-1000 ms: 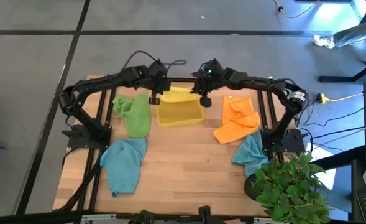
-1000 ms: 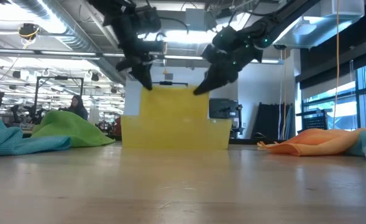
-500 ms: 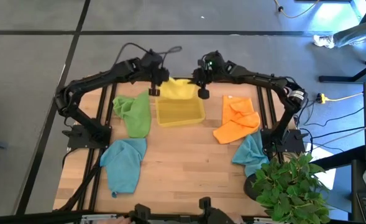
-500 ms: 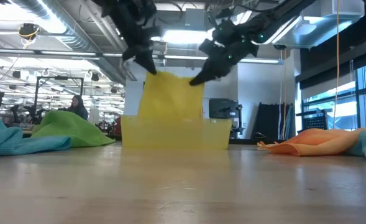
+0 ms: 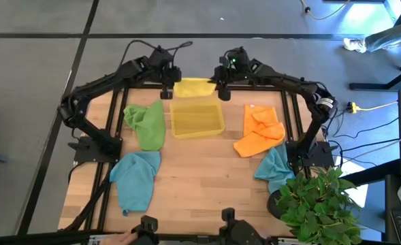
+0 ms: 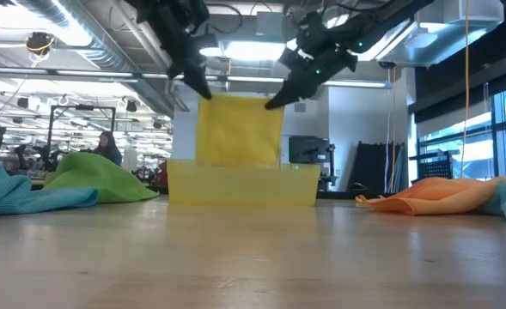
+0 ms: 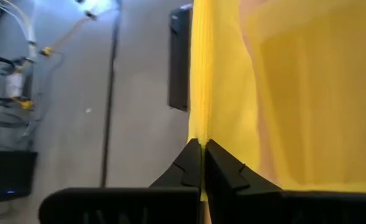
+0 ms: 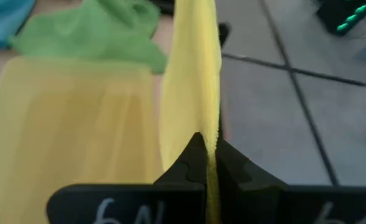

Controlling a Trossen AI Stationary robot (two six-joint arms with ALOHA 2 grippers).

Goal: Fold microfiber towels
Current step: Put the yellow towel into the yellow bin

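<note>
Both grippers, left (image 5: 165, 93) and right (image 5: 222, 93), are clamped on the yellow towel's (image 6: 239, 129) top corners at upper centre above the tray (image 5: 197, 121), so uneven lowering could snag its rim

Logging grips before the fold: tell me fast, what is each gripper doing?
Left gripper: shut on the yellow towel, one top corner, above the tray.
Right gripper: shut on the yellow towel, the other top corner.

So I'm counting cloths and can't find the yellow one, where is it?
In the high view the yellow towel hangs stretched between the left gripper and right gripper, each shut on a top corner, above the yellow tray's far edge.
</note>
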